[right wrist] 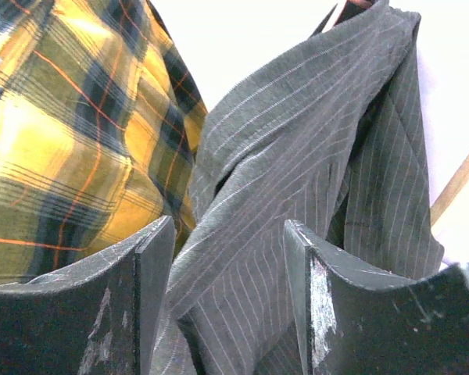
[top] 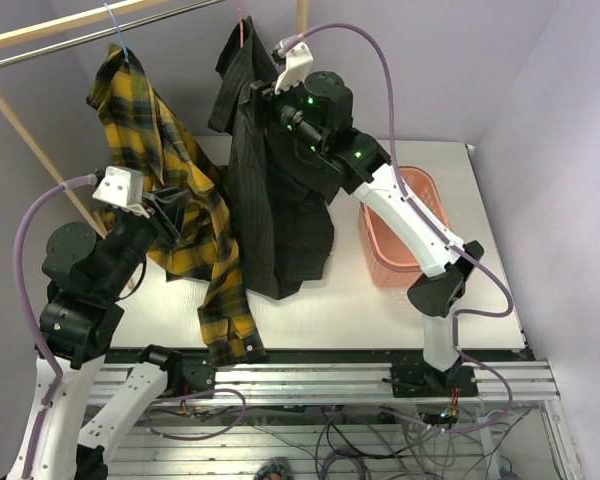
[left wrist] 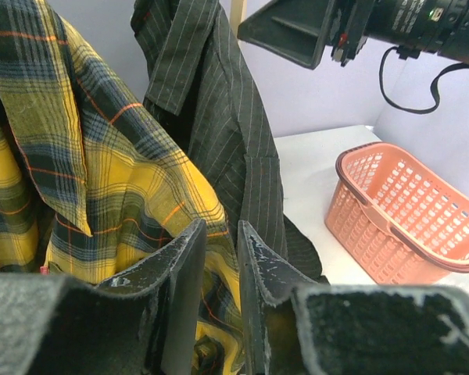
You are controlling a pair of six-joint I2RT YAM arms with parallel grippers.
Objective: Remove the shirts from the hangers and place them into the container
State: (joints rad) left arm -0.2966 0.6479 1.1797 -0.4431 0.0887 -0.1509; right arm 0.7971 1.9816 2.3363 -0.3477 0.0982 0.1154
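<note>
Lab: aluminium frame (top: 320, 375), loose cables (top: 360, 440), plain lilac walls (top: 460, 70).

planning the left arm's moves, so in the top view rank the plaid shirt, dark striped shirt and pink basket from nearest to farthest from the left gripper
Measured from the left gripper in the top view:
1. plaid shirt, right at the fingertips, on the left side.
2. dark striped shirt, hanging in the middle.
3. pink basket, over on the far right side.

overhead looks down; 2 wrist views closely share dark shirt (right wrist: 297, 180).
</note>
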